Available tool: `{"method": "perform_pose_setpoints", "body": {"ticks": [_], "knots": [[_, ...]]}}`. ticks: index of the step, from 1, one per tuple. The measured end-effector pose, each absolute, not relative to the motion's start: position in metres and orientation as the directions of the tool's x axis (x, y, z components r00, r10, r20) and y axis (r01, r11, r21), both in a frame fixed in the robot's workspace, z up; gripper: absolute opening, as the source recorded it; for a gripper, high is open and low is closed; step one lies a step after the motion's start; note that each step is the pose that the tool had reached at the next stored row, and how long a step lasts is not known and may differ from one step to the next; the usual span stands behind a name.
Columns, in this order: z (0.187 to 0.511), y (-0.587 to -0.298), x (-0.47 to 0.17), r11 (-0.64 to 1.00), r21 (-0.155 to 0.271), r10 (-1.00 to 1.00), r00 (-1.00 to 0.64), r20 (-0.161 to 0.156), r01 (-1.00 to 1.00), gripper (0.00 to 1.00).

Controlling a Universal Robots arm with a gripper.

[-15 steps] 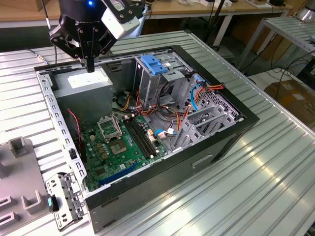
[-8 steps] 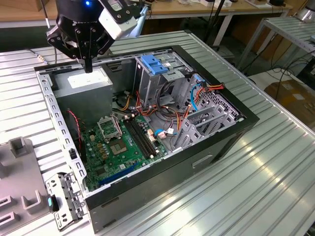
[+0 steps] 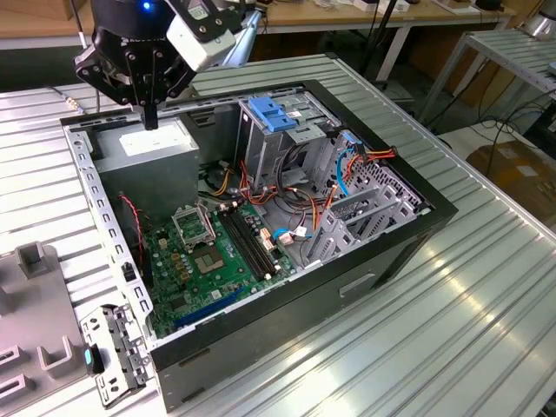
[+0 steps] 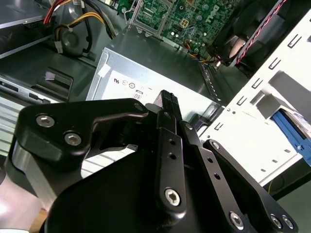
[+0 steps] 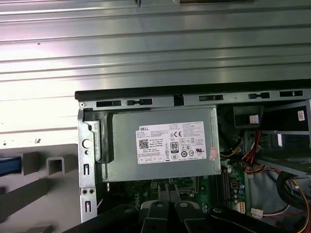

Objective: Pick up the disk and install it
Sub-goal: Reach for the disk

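Only a bright blue edge of the disk (image 5: 9, 165) shows in the first wrist view. It lies outside the computer case (image 3: 391, 234), past the perforated rear frame (image 5: 87, 160) and just beside the grey fixture blocks (image 5: 53, 165). In the second wrist view the disk (image 4: 291, 133) shows as a blue rail beyond that white frame (image 4: 262, 97), and the rail runs crosswise to the frame. Too little of the disk shows to tell its long axis or which way its ends point.

In the exterior view the grey fixture (image 3: 35, 287) sits at about 8 o'clock from the open case. The gripper (image 3: 150, 117) hangs at about 11 o'clock from the case, well apart from the fixture. Its fingers (image 4: 167, 102) are pressed together with nothing between them, and their tips hover just above the grey power supply (image 3: 143, 143) in the case's corner, not touching it. The green motherboard (image 3: 208, 252) lies at 5 o'clock from the power supply, and the light-blue latch plate (image 3: 274, 113) stands at 3 o'clock from the gripper.
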State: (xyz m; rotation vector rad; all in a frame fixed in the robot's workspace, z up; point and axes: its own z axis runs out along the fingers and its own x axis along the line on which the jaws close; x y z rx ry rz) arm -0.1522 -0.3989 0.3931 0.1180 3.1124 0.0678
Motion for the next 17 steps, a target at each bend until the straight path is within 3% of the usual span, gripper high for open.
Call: {"method": "perform_pose_setpoints", "body": {"ticks": [17], "knots": [[0.393,-0.399,-0.164,0.996,0.044,0.076,-0.997,-0.024,0.075,0.11]]}}
